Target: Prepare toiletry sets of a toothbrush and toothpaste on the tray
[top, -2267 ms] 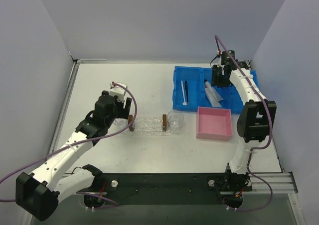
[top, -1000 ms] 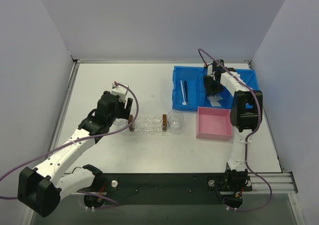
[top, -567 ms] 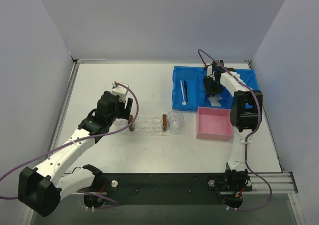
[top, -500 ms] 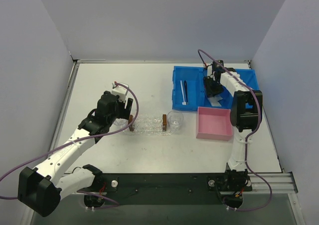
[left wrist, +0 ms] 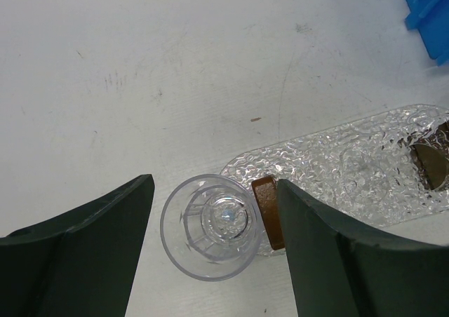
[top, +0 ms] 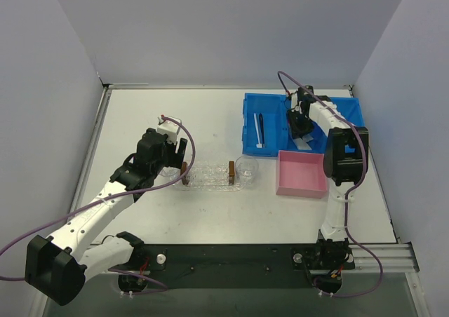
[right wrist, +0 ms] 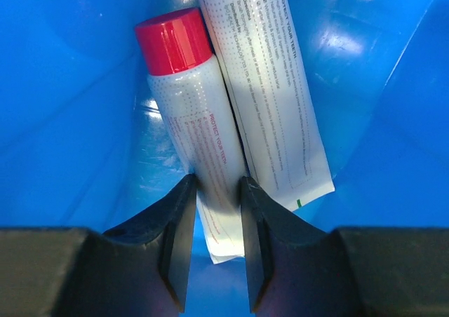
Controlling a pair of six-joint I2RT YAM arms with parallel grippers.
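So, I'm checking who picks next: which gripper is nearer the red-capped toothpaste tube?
Right. The right gripper straddles the toothpaste tube in the blue bin; the left gripper is far off, around a clear cup.

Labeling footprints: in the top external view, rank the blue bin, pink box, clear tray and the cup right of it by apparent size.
Blue bin, largest.
Pink box.
Clear tray, as long as the box but narrower.
Cup, smallest.
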